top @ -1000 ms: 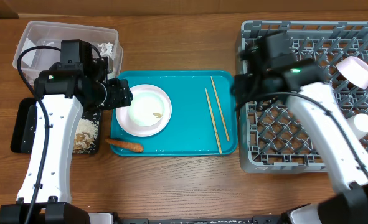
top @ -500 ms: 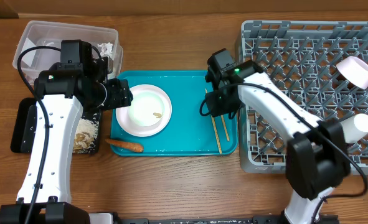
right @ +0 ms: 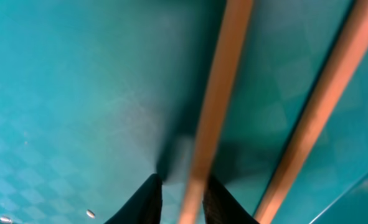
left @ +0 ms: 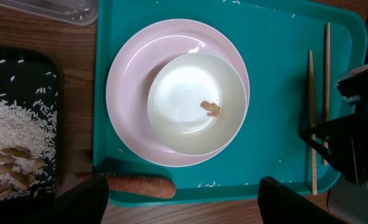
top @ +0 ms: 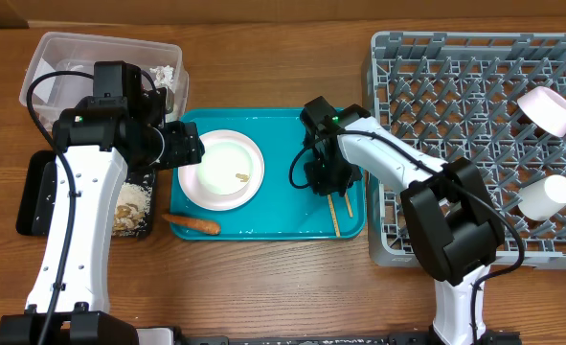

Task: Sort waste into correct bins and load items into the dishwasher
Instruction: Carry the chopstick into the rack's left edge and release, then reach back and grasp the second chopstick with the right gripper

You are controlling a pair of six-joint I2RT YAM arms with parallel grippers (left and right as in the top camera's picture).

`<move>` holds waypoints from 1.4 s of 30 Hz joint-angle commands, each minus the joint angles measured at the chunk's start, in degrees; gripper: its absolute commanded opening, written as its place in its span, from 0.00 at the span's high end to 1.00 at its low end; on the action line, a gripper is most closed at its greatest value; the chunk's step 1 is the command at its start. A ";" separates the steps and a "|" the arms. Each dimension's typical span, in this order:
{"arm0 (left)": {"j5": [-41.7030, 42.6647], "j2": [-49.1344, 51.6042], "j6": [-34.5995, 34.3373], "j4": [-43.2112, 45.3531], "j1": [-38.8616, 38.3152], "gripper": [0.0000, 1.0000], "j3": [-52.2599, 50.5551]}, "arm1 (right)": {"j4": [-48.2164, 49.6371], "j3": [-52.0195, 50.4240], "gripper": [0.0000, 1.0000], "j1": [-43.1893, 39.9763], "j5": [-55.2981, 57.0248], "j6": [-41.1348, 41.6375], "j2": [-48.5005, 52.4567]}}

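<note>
Along right edge of teal tray [top: 283,218] | chopsticks [top: 335,218]: thin, straight, pale wood, parallel on glossy plastic | right gripper [right: 182,196]: dark tips flank one stick, clamping cannot be told | left gripper [left: 190,199]: spread wide, empty, above round white bowl [left: 190,93] stacked on plate [left: 131,99], tray's left.

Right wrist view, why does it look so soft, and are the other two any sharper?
Right wrist: lens sits very close, so the chopsticks and teal tray blur; left wrist: sharp, with glare on the bowl; overhead: sharp, evenly lit.
</note>
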 commanded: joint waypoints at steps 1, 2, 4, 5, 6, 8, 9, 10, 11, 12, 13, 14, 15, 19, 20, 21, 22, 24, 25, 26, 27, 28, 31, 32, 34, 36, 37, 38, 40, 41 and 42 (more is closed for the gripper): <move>-0.26 -0.28 -0.37 -0.15 -0.48 0.21 0.55 | 0.11 -0.33 0.89 -0.11 0.33 2.40 0.17; -0.26 -0.28 -0.37 -0.17 -0.48 0.21 0.55 | -0.15 -0.33 0.94 -0.11 0.31 2.78 0.17; -0.26 -0.28 -0.35 -0.20 -0.48 0.21 0.55 | -0.87 -0.31 0.96 -0.11 0.31 2.78 0.11; -0.26 -0.28 -0.37 -0.20 -0.48 0.21 0.55 | -1.29 -0.26 0.96 -0.11 0.35 2.95 -0.02; -0.26 -0.28 -0.37 -0.20 -0.48 0.21 0.55 | -1.68 -0.22 0.96 -0.11 0.33 2.99 -0.24; -0.26 -0.28 -0.37 -0.35 -0.48 0.21 0.55 | -2.91 -0.15 0.96 -0.11 0.31 3.63 -2.60; -0.26 -0.28 -0.37 -0.39 -0.48 0.21 0.55 | -3.08 -0.15 0.96 -0.11 0.33 4.04 -4.09; -0.26 -0.28 -0.37 -0.46 -0.48 0.21 0.55 | -3.10 -0.15 0.96 -0.15 0.26 4.11 -5.46; -0.28 -0.28 -0.35 -0.50 -0.48 0.21 0.55 | -3.06 -0.15 0.96 -0.31 0.28 4.24 -7.63; -0.26 -0.28 -0.37 -0.55 -0.48 0.21 0.55 | -3.04 -0.13 0.96 -0.57 0.31 4.22 -9.68; -0.26 -0.28 -0.37 -0.59 -0.48 0.21 0.55 | -2.97 -0.11 0.96 -0.87 0.35 4.22 -12.00; -0.26 -0.28 -0.37 -0.59 -0.48 0.21 0.55 | -2.73 -0.11 0.96 -1.44 0.39 4.22 -15.23; -0.26 -0.26 -0.37 -0.61 -0.48 0.21 0.55 | -2.62 -0.11 0.96 -1.88 0.63 4.24 -16.90; -0.26 -0.26 -0.39 -0.59 -0.48 0.21 0.55 | -2.86 -0.11 0.96 -5.46 6.23 7.15 -24.92; -0.26 -0.26 -0.39 -0.57 -0.48 0.21 0.55 | -3.10 -0.11 0.96 -6.67 7.72 7.26 -26.23; -0.26 -0.26 -0.39 -0.59 -0.48 0.21 0.55 | -3.50 -0.11 0.96 -7.89 8.61 7.26 -26.95; -0.26 -0.26 -0.39 -0.59 -0.48 0.21 0.55 | -4.20 -0.11 0.96 -9.14 8.92 7.23 -27.30; -0.26 -0.26 -0.39 -0.57 -0.48 0.21 0.55 | -6.16 -0.26 0.96 -11.45 8.87 7.21 -27.10; -0.26 -0.26 -0.37 -0.57 -0.48 0.21 0.55 | -7.28 -0.61 0.96 -12.57 8.90 6.99 -26.80; -0.26 -0.26 -0.37 -0.55 -0.48 0.21 0.55 | -7.67 -1.14 0.96 -13.27 8.90 6.99 -26.49; -0.26 -0.26 -0.39 -0.57 -0.48 0.21 0.55 | -7.58 -3.32 0.96 -14.62 9.03 6.99 -26.10; -0.26 -0.26 -0.39 -0.59 -0.48 0.21 0.55 | -7.10 -4.85 0.96 -15.21 9.38 7.02 -26.08; -0.26 -0.26 -0.39 -0.61 -0.48 0.21 0.55 | -4.37 -9.53 0.96 -16.48 9.70 7.04 -26.08; -0.26 -0.26 -0.37 -0.61 -0.48 0.21 0.55 | -3.43 -10.88 0.96 -16.76 9.73 7.02 -26.08; -0.26 -0.26 -0.39 -0.59 -0.48 0.21 0.55 | -1.73 -13.33 0.96 -16.90 9.70 6.91 -26.08; -0.26 -0.26 -0.39 -0.57 -0.48 0.21 0.55 | -1.42 -14.53 0.93 -16.90 9.70 6.82 -26.08; -0.26 -0.26 -0.39 -0.59 -0.48 0.21 0.55 | -1.38 -14.69 0.89 -16.90 9.70 6.82 -26.08; -0.26 -0.26 -0.39 -0.59 -0.48 0.21 0.55 | -1.31 -14.69 0.82 -16.87 9.68 6.80 -26.10; -0.26 -0.26 -0.39 -0.59 -0.48 0.21 0.55 | -1.18 -14.56 0.75 -16.83 9.70 6.80 -26.10; -0.26 -0.26 -0.39 -0.59 -0.48 0.21 0.55 | -1.25 -14.38 0.73 -16.83 9.68 6.80 -26.12; -0.26 -0.26 -0.39 -0.59 -0.48 0.21 0.55 | -1.55 -14.01 0.71 -16.83 9.64 6.80 -26.16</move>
